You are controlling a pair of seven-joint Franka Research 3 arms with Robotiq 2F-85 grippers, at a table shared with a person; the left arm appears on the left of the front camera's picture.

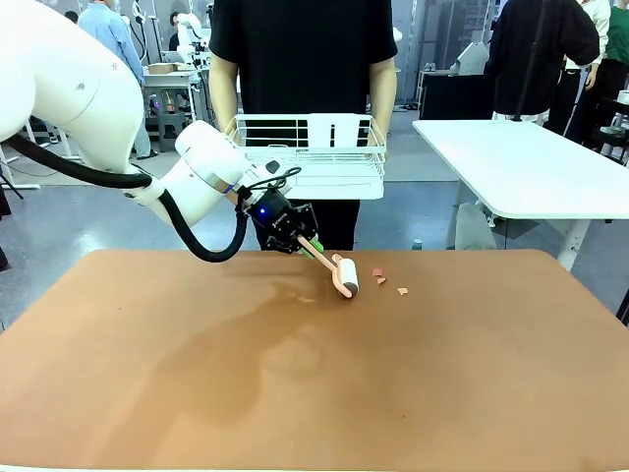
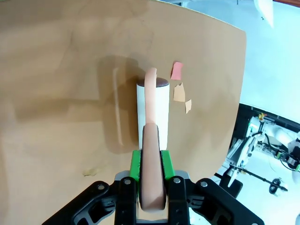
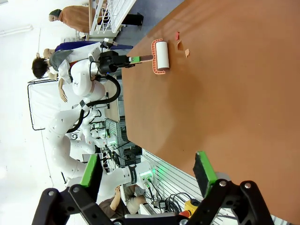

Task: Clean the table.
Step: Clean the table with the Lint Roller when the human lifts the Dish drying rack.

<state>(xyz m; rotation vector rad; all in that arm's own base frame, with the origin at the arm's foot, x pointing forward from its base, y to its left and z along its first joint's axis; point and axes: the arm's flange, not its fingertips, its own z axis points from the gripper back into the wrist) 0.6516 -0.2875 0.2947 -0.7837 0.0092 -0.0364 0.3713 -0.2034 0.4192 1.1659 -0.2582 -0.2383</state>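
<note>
Three scraps [image 1: 377,273] on terracotta table [image 1: 295,393]; left claw [image 1: 313,248] clamps roller [image 1: 346,274]; right claw [image 3: 146,170] apart.

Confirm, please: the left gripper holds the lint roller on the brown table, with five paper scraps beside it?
No: three paper scraps lie beside the lint roller, not five, as the left wrist view shows. The left gripper does hold it on the table.

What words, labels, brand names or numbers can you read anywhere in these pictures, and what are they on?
None can be read.
White lint roller with pink handle, held in the left gripper: no print.
Reddish-brown matte table and white wire rack: no print.
Background equipment in the right wrist view: any marks too small to tell.
</note>
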